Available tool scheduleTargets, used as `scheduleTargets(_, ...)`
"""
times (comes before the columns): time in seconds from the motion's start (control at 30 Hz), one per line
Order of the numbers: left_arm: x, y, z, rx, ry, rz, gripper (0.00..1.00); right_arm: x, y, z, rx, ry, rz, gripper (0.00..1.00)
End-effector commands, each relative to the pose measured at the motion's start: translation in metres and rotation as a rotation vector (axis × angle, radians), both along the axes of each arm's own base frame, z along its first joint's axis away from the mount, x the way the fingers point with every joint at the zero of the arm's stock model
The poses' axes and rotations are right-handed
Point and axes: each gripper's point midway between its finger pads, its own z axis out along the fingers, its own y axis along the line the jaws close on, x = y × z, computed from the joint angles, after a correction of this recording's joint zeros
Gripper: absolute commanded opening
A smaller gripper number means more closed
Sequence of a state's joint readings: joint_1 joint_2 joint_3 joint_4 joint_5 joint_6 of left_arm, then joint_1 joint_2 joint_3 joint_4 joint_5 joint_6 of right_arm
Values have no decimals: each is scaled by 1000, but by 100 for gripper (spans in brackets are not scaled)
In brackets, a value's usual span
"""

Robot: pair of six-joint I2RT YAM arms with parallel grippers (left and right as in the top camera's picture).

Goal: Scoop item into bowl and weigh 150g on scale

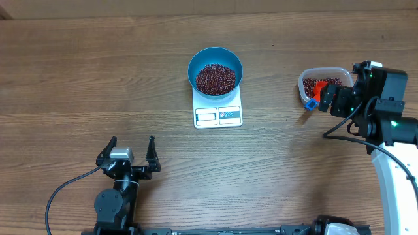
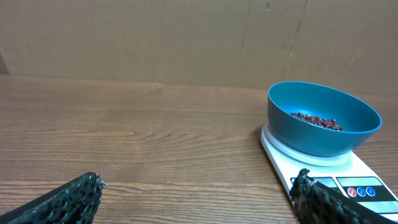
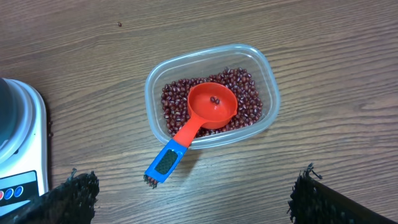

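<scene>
Seats bowl (image 2: 311, 138) on scale (image 1: 218, 115), 12 o'clock, weighing beans (image 1: 216, 78) directly; rests scoop (image 3: 200, 121) in tub (image 3: 272, 99), 3 o'clock, handle out; holds left gripper (image 1: 132, 140), right gripper (image 3: 194, 178) spread, empty.

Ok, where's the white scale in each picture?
Overhead: the scale is in the top middle, under the blue bowl.
Left wrist: the scale is at the bottom right, with the bowl sitting on it.
Right wrist: the scale is at the left edge, partly cut off.
Shared landmark: the little coloured buttons on the scale show in all three.
</scene>
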State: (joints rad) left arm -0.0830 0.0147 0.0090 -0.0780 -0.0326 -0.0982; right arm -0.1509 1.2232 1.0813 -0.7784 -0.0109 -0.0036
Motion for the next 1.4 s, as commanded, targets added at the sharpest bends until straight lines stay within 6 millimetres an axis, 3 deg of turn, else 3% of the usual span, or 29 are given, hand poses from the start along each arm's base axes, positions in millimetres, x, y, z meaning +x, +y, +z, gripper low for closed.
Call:
scheduleTargets(0.0, 0, -1, 0, -12, -5, -8, 100, 5, -4, 11, -10, -30, -12, 100)
scheduleTargets(1.03, 0, -1, 0, -12, -5, -8, 100, 3, -3, 11, -10, -25, -11, 100)
scheduleTargets(1.23, 0, -1, 0, -12, -5, -8, 100, -14, -1, 35, -20, -90, -12, 100)
scheduleTargets(1.37, 0, -1, 0, -12, -5, -8, 100, -34, 2, 37, -18, -84, -12, 100)
